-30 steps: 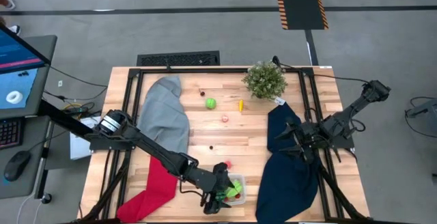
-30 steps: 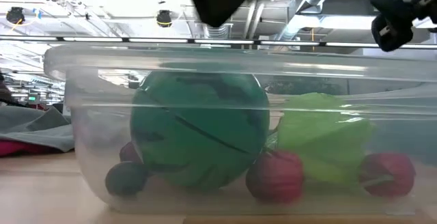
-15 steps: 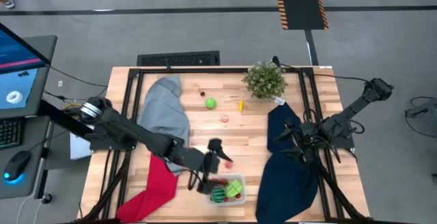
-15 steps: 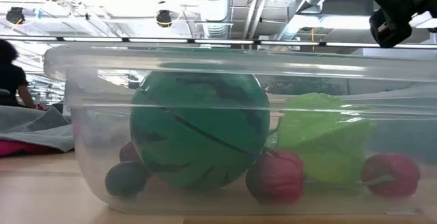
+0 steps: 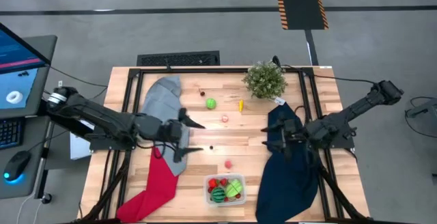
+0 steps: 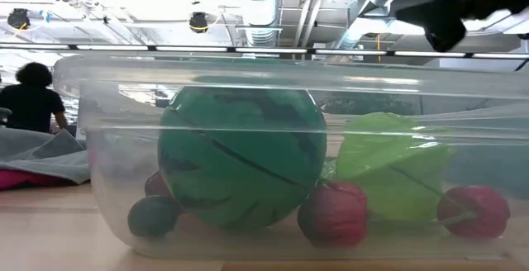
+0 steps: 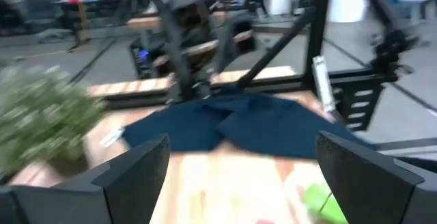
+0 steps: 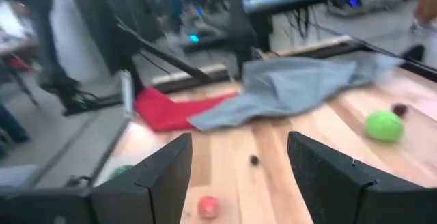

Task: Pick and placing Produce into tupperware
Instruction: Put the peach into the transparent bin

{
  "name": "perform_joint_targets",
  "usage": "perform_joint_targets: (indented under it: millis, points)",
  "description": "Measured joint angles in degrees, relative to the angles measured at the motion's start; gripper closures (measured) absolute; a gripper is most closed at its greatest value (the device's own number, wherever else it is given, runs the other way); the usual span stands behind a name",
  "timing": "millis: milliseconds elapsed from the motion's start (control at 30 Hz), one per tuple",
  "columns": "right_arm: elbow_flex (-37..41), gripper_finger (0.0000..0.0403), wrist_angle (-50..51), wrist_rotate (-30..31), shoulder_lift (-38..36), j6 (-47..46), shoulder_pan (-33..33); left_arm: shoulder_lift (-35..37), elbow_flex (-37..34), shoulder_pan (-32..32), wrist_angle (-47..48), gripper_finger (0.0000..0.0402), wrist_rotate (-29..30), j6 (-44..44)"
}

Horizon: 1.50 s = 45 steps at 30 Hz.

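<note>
The clear tupperware (image 5: 207, 180) sits near the table's near edge. In the low view, the tupperware's wall (image 6: 99, 147) shows a dark green striped melon ball (image 6: 240, 155), a light green piece (image 6: 393, 176) and red berries (image 6: 332, 213) resting on its floor. Loose produce lies on the wood: a green ball (image 5: 210, 103), a yellow piece (image 5: 240, 104), a pink piece (image 5: 224, 118) and a red piece (image 5: 228, 163). My left gripper (image 5: 196, 136) is open, left of and beyond the tupperware. My right gripper (image 5: 268, 138) is open over the navy cloth's left edge.
A grey cloth (image 5: 164, 111) and a red cloth (image 5: 156, 183) lie on the table's left, a navy cloth (image 5: 290, 162) on its right. A bushy potted plant (image 5: 264, 79) stands at the far edge. Two tiny dark bits (image 5: 211, 147) (image 5: 202, 92) lie on the wood.
My left gripper has risen from over the tupperware and drawn back toward the table's left and far side, ending beside the grey cloth. My right gripper has moved a little toward the table's left. The tupperware has kept its place.
</note>
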State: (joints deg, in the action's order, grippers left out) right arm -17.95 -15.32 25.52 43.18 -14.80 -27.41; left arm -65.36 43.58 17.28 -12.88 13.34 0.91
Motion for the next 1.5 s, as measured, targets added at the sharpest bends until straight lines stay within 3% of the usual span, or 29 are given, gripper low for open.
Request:
perform_joint_targets:
  millis: [233, 367, 533, 700, 967, 1200, 1367, 1500]
  points:
    - [-15.48, 0.0138, 17.22, -2.16, 13.27, -1.31, 5.05, 11.06, -13.99, -2.16, -10.74, 0.0047, 0.96, 0.52]
    - [-22.81, 0.0138, 20.36, -10.68, 23.76, -1.86, 8.25, 15.18, -19.19, -3.77, -13.14, 0.0047, 2.33, 2.51]
    - [-32.28, 0.0138, 33.3, -19.14, 36.43, -5.88, 10.75, 17.94, -22.73, -5.29, -13.95, 0.0047, 2.82, 2.02]
    - [-39.51, 0.0138, 41.68, -23.0, 45.82, -6.54, 11.38, 18.16, -23.15, -5.31, -13.65, 0.0047, 2.34, 1.66]
    - [-46.41, 0.0138, 43.08, -27.02, 55.29, -5.77, 11.01, 18.14, -23.18, -5.31, -12.99, 0.0047, -0.23, 3.58]
    - [-48.81, 0.0138, 42.82, -28.7, 59.94, -3.41, 10.72, 18.77, -23.2, -5.29, -14.68, 0.0047, -10.97, 6.01]
    - [-49.01, 0.0138, 40.32, -28.72, 60.53, -2.91, 10.53, 20.81, -23.59, -5.29, -12.87, 0.0047, -9.01, 6.12]
    - [-49.01, 0.0138, 39.43, -28.72, 60.5, -2.77, 10.55, 23.49, -28.8, -5.3, -19.34, 0.0047, -4.69, 5.49]
